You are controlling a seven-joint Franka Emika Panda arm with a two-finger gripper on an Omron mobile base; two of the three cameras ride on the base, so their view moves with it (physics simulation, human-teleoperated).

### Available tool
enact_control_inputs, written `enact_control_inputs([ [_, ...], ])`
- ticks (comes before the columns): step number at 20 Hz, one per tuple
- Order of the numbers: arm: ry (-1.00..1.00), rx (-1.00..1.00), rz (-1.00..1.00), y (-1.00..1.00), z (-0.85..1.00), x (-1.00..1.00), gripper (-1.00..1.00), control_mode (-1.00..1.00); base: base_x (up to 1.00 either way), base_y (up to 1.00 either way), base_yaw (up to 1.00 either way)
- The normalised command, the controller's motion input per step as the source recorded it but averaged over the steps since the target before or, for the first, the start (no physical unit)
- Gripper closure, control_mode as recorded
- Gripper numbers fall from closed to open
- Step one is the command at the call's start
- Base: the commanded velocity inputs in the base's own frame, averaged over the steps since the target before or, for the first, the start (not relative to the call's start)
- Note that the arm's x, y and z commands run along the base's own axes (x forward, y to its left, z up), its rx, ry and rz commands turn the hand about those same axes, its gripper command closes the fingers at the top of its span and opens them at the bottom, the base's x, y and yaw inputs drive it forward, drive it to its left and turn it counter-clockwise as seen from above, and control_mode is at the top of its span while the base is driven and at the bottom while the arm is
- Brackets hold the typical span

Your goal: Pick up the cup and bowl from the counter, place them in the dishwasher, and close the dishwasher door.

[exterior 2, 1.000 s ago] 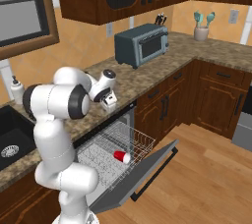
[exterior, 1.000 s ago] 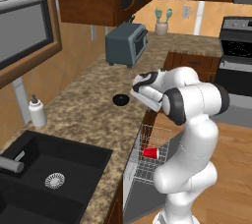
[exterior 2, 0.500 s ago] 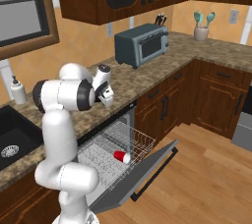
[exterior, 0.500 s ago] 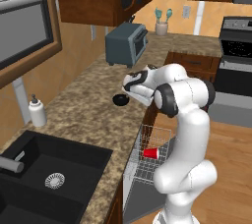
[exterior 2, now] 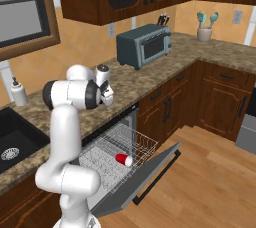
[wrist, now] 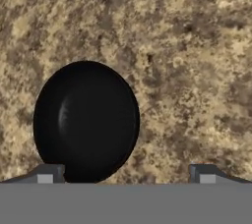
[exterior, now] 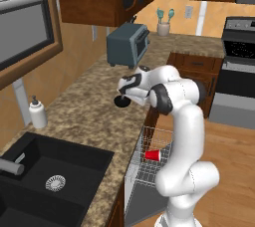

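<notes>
- We see our pincer (wrist: 125, 174) spread wide, holding nothing; its two dark fingertips (wrist: 47, 173) stand far apart at the bottom of the hand view.
- The bowl (wrist: 86, 121) lies just ahead of the pincer on the counter (wrist: 197, 70), upright and black; it sits nearer one fingertip than the other, off centre in the gap, and we cannot tell whether that tip touches its rim.
- From the left base view the pincer (exterior: 123, 91) hovers just above the bowl (exterior: 121, 102), which rests on the speckled counter (exterior: 84, 116) near its front edge.
- In the right base view the hand (exterior 2: 106, 88) is over the counter (exterior 2: 145, 74); the bowl is hidden behind the arm there.
- The cup (exterior: 152, 155) is well below the pincer and apart from it, lying on its side in the wire rack (exterior: 149, 164) of the dishwasher (exterior: 137, 196).
- The right base view shows the cup (exterior 2: 123, 159) on the pulled-out rack (exterior 2: 112, 154), with the dishwasher door (exterior 2: 142, 182) dropped open below it.
- Beyond the pincer, further along the counter, stands a grey toaster oven (exterior: 128, 45).
- Well off to the other side of the pincer are a white soap dispenser (exterior: 37, 113) and the dark sink (exterior: 50, 181).
</notes>
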Motion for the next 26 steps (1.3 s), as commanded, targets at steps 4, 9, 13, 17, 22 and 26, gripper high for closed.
enact_control_inputs([
  [4,0.0,0.0,0.0,0.0,-0.36,0.24,-1.0,-1.0,0.0,0.0,0.0],
  [9,0.0,0.0,0.0,0.0,-0.3,0.12,-1.0,-1.0,0.0,0.0,0.0],
  [13,0.0,0.0,0.0,0.05,-0.33,0.01,1.0,-1.0,0.0,0.0,0.0],
  [17,-0.01,0.0,0.0,0.03,-0.14,0.02,1.0,-1.0,0.0,0.0,0.0],
  [22,-0.05,0.0,0.0,0.0,-0.05,0.0,1.0,-1.0,0.0,0.0,0.0],
  [26,-0.04,0.0,-0.05,-0.16,0.0,-0.55,1.0,-1.0,0.0,0.0,0.0],
])
